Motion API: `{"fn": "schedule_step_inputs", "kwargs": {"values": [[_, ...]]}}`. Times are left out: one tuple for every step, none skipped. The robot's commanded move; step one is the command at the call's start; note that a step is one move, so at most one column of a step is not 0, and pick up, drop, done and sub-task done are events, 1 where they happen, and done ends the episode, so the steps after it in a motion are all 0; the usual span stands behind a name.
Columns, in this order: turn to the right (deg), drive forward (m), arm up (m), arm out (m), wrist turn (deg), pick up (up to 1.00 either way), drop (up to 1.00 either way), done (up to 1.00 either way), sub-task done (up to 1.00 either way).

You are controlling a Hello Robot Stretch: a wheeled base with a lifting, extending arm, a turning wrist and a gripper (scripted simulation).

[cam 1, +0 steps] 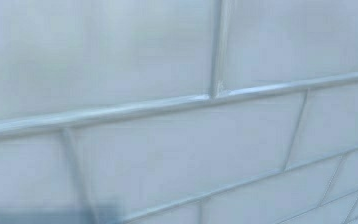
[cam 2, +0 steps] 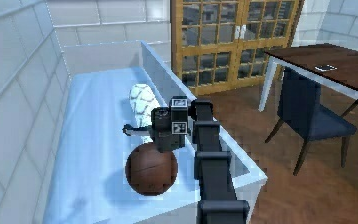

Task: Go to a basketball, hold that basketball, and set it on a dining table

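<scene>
Basketball (cam 2: 151,170) near gripper (cam 2: 137,128) — matt, leathery. Tub (cam 2: 87,110) around both smooth, glossy. Wall tiles (cam 1: 137,150) glazed. Table (cam 2: 322,62) farther off — polished dark wood.

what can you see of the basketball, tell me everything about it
The basketball is a round, dark reddish-brown ball with a dull, leathery look and a soft sheen on top. It seems whole and sits low in the arm side view, on the floor of a pale blue tub-like basin, with a shadow under it. The gripper stands just above it in the picture, with the dark arm to its right. I cannot tell whether the gripper touches or holds it. A white rounded object lies farther back.
</scene>
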Motion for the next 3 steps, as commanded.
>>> {"fn": "schedule_step_inputs", "kwargs": {"values": [[0.0,0.00,0.08,0.00,0.0,0.00,0.00,0.00,0.00],[0.0,0.00,-0.38,0.00,0.0,0.00,0.00,0.00,0.00],[0.0,0.00,0.00,0.00,-45.0,0.00,0.00,0.00,0.00]]}}
